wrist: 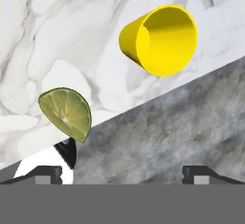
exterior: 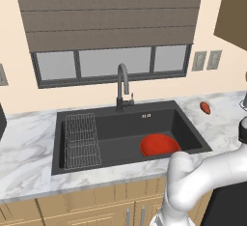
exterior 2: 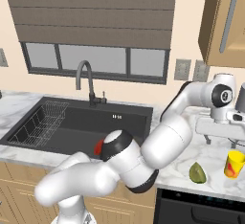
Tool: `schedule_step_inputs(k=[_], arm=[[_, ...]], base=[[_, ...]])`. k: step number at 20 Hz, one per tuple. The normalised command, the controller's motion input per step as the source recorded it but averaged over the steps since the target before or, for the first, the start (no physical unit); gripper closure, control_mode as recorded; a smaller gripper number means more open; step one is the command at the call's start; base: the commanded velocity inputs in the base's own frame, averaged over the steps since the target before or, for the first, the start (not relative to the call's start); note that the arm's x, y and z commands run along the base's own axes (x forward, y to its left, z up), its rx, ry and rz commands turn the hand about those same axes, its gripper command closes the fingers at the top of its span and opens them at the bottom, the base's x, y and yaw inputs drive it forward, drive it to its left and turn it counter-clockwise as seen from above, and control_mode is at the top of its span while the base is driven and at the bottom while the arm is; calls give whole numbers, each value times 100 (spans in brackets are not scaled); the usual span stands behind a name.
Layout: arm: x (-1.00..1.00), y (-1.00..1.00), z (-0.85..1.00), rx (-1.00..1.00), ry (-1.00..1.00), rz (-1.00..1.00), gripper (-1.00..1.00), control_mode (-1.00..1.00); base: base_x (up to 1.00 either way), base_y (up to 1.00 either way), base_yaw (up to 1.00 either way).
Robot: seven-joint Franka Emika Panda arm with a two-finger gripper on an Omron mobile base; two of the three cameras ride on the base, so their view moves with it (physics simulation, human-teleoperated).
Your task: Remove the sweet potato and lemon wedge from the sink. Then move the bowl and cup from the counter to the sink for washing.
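The red bowl lies in the dark sink, at its front right; only a red sliver of the bowl shows behind my arm. The sweet potato rests on the counter to the right of the sink. The lemon wedge lies on the marble near the counter's front edge. Just to its right stands the yellow cup, upright. My gripper hangs open above the counter, over and slightly left of the cup, with nothing between its fingertips.
A dark arched faucet rises behind the basin and a wire rack fills its left side. A wooden wall cabinet hangs over the right counter. A dark appliance front sits under the counter edge near the wedge.
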Motion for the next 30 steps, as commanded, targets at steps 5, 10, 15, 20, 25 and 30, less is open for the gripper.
schedule_step_inputs(k=[5,10,15,20,25,30], arm=[[0,0,-4,9,8,0,-100,-100],[0,-1,-8,8,3,0,-100,-100],[-1,-5,-11,7,0,0,-100,-100],[-1,-8,-9,6,-2,2,-100,-100],[0,-6,-6,3,-4,3,-100,-100],[3,-1,-4,2,-7,3,-100,-100]], base=[[0,0,0],[0,0,0],[0,0,0],[0,0,0],[0,0,0],[0,0,0]])
